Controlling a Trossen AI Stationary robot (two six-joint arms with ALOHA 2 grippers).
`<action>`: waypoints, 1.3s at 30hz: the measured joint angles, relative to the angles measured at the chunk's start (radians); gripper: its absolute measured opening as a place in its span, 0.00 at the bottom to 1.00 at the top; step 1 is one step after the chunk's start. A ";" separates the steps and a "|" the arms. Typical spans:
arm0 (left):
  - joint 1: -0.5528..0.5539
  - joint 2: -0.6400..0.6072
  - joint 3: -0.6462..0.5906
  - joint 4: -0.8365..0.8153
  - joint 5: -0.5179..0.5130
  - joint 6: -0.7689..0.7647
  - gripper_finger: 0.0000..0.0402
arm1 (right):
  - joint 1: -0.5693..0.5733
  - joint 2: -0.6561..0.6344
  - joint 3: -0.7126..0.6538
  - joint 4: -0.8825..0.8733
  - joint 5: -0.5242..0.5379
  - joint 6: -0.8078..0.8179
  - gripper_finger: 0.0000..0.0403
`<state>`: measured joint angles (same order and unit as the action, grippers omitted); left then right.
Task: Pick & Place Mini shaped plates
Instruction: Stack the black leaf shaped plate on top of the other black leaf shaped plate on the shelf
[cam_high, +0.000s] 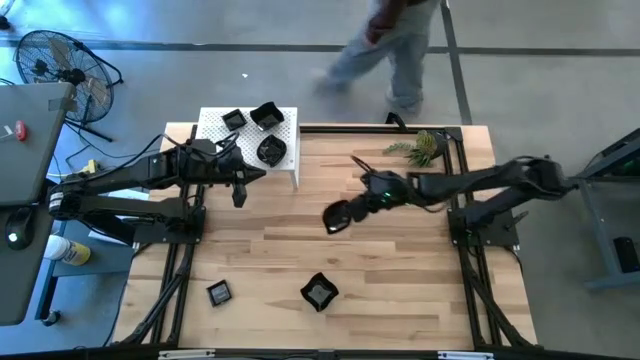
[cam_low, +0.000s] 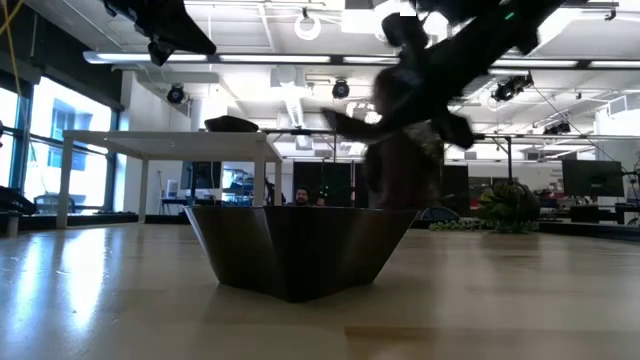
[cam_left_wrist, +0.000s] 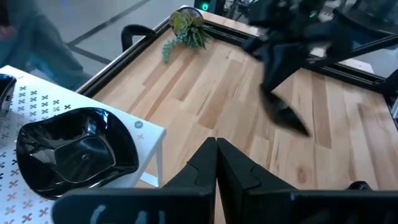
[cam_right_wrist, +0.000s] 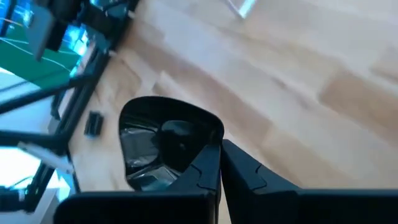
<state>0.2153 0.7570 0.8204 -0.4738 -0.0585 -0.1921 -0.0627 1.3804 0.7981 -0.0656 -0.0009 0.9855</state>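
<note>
The right gripper (cam_high: 352, 212) hangs above the middle of the wooden table (cam_high: 400, 290), its fingers pinched together on the rim of a glossy black plate (cam_high: 336, 216). In the right wrist view that held plate (cam_right_wrist: 165, 149) sits just ahead of the two dark fingers (cam_right_wrist: 208, 171), which meet at its edge, and the table planks run below it (the plate looks clear of the surface, tilted in the grip).

The left gripper (cam_high: 239, 190) is near the front edge of the white perforated stand (cam_high: 215, 125), its fingers pressed together with nothing between them; the left wrist view shows the two tips (cam_left_wrist: 205, 165) meeting over bare wood, just beside the stand's corner.

Three black plates rest on the stand: a small squarish one (cam_high: 233, 119), an angular one (cam_high: 267, 115), and a rounder one (cam_high: 271, 151) nearest the left gripper. Two more lie on the table close to its near edge, a small square plate (cam_high: 219, 292) and a larger angular plate (cam_high: 319, 291), well apart from both grippers. In the low view the angular plate (cam_low: 300, 250) fills the foreground.

A green plant sprig (cam_high: 420, 147) lies at the table's far side. A person (cam_high: 385, 45) walks across the floor beyond the table.
</note>
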 joint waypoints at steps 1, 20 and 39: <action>0.000 0.000 0.000 -0.002 0.000 0.000 0.00 | -0.018 0.042 0.010 0.041 -0.011 -0.020 0.01; -0.167 0.053 0.001 -0.110 -0.145 -0.322 0.00 | -0.088 0.635 0.430 0.099 -0.190 -0.270 0.03; -0.314 0.487 0.000 -0.065 -0.227 -0.943 0.10 | -0.159 0.233 0.313 -0.169 -0.252 -0.600 0.04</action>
<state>-0.0990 1.2439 0.8205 -0.5392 -0.2859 -1.1347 -0.2217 1.6133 1.1115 -0.2344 -0.2529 0.3859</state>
